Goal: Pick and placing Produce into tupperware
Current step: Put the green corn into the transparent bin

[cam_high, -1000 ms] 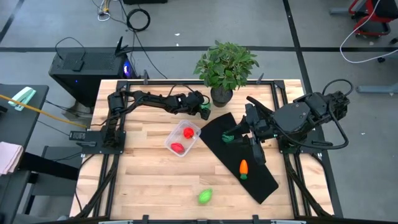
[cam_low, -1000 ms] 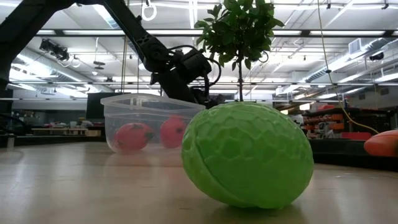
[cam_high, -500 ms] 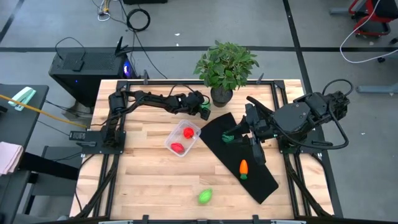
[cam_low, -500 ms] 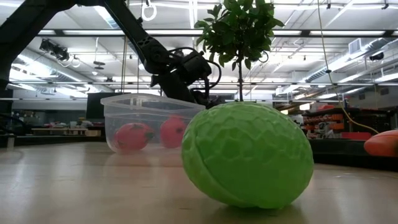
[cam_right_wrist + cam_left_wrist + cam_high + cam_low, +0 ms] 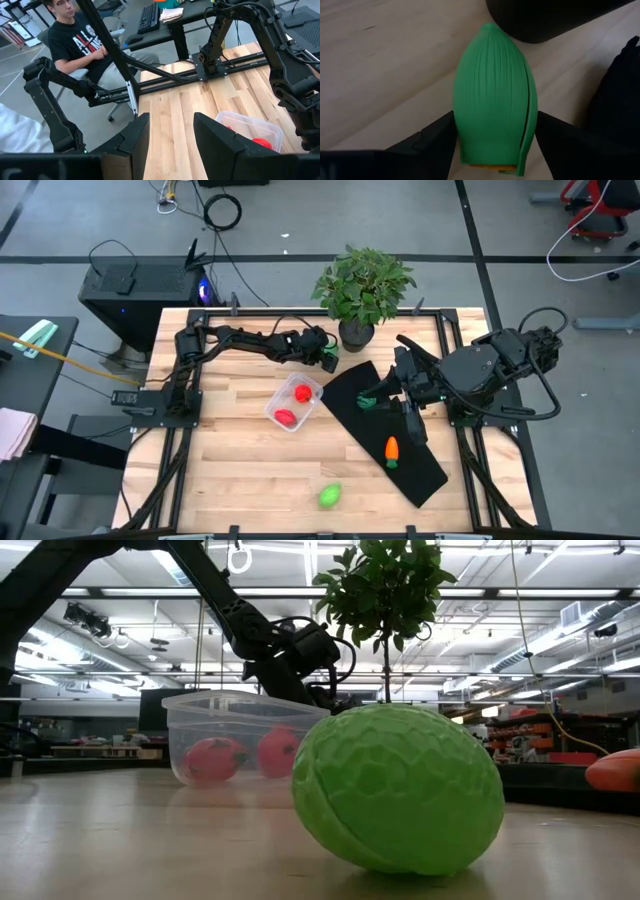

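I have the left tool (image 5: pixel 328 358) at the far middle of the surface (image 5: pixel 230 470), just beside the potted plant (image 5: pixel 362 285), and its two fingers (image 5: pixel 432 137) are closing on a light green ribbed piece (image 5: pixel 494 95) of produce. In the left wrist view the piece fills the gap between them, with a sliver of orange showing at its base. The tupperware (image 5: pixel 294 404) sits nearer and a little to the left of that tool, with two red pieces (image 5: pixel 303 393) already inside.

My main worry is the grip: the fingers are closing on only the lower sides of a smooth, tapered shape, so it could squirt forward or twist out once I carry it. If it drops short, it may roll toward the plant pot or onto the black mat (image 5: pixel 385 430). The tupperware is light, so a low approach could clip its rim and push it.

The right tool (image 5: pixel 408 405) waits over the black mat at the right, fingers spread and holding nothing. The carrot (image 5: pixel 392 450) lies on the mat near it, a dark green piece (image 5: pixel 367 401) sits just beside that arm, and another light green piece (image 5: pixel 330 496) rests at the near edge.
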